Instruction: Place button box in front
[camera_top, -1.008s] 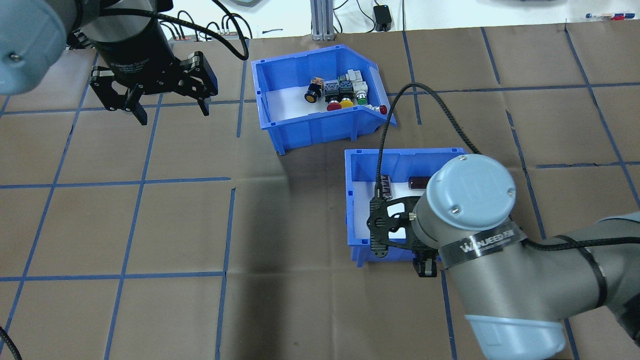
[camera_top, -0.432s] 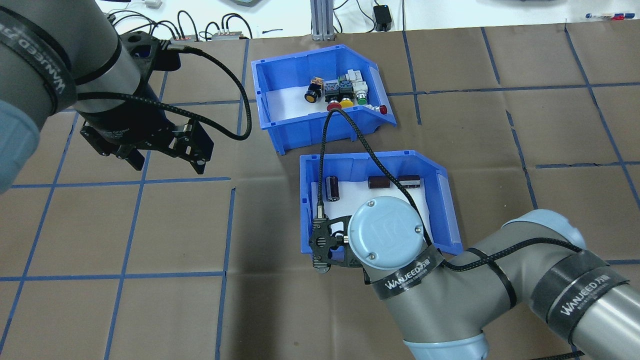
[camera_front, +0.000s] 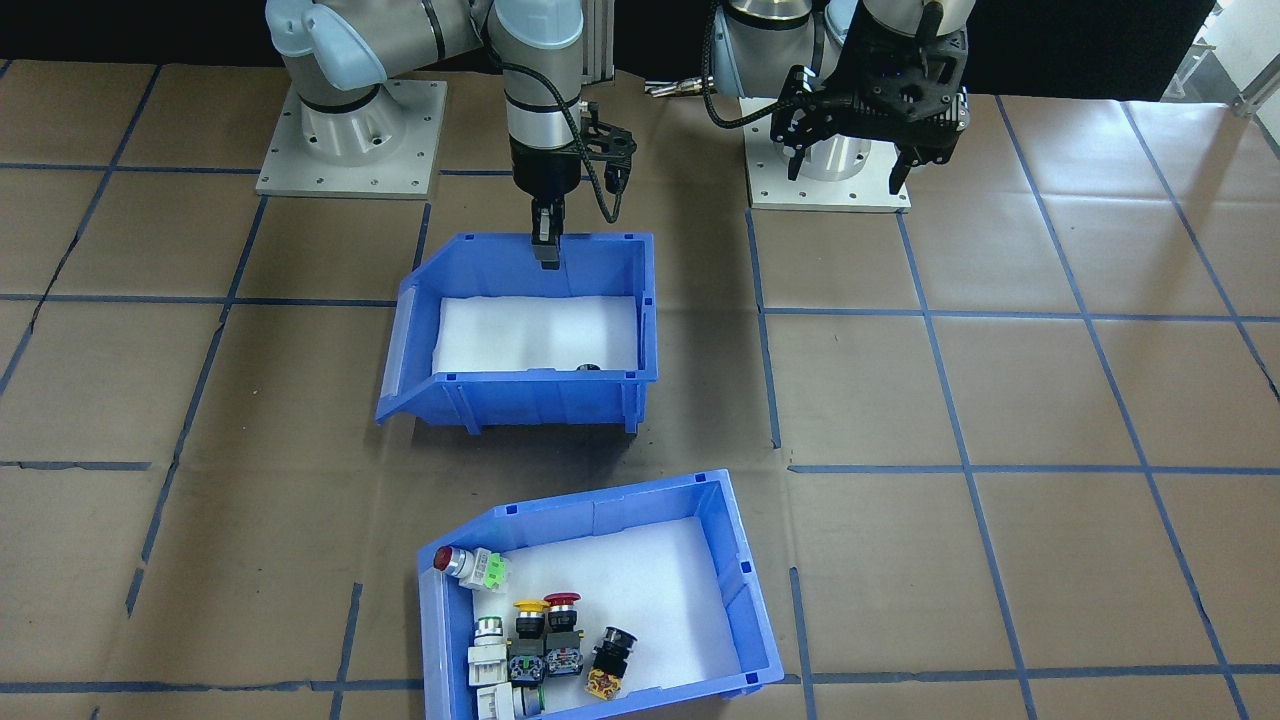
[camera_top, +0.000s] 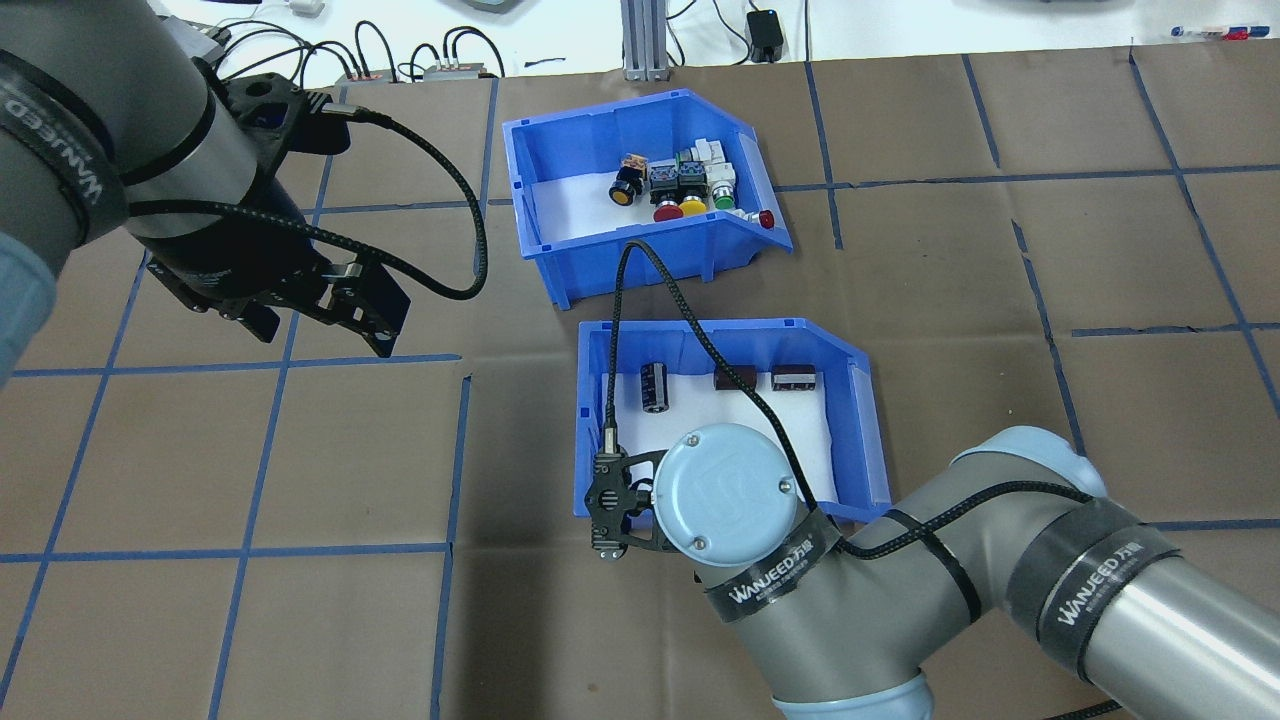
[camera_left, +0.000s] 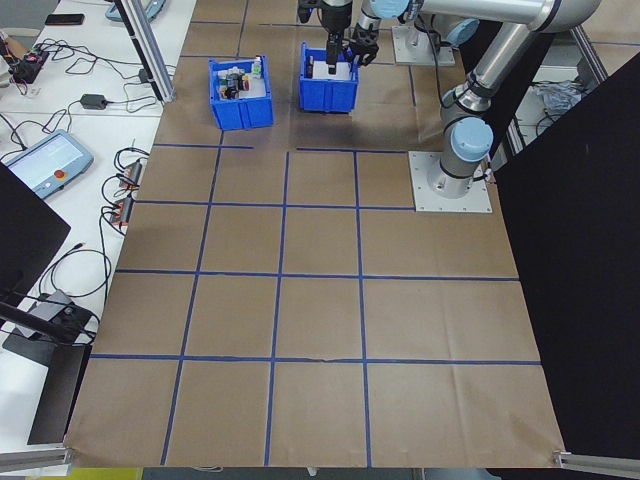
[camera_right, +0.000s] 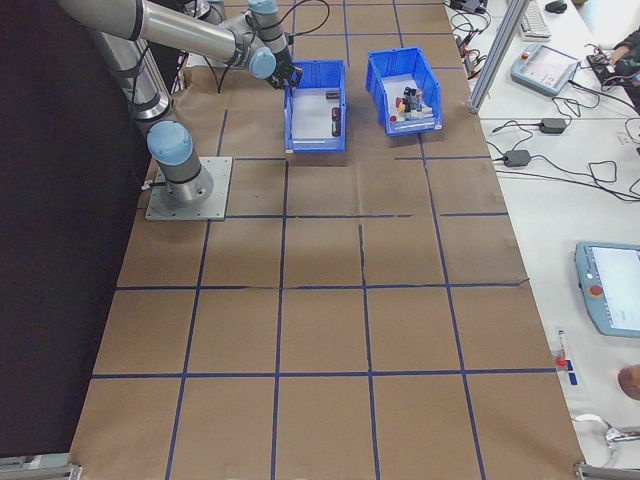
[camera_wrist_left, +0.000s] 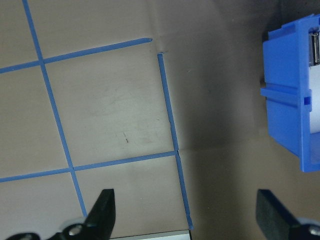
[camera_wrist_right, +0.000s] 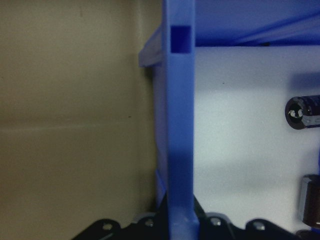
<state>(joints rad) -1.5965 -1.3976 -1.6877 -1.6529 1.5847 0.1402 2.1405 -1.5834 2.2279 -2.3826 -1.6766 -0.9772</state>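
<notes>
The button box (camera_top: 640, 215) sits at the table's far edge, just behind the capacitor bin (camera_top: 720, 420). It looks like rigid, light plastic with loose switches, best pinched by a wall. The right gripper (camera_front: 545, 240) pinches the capacitor bin's near wall; the left gripper (camera_top: 310, 315) hangs spread

My arms: grey tube links, pale blue joint caps (camera_top: 722, 489) with screws, black WANJEED bands (camera_top: 1100, 582), braided black cables (camera_top: 430, 265), black wrist hardware.
</notes>
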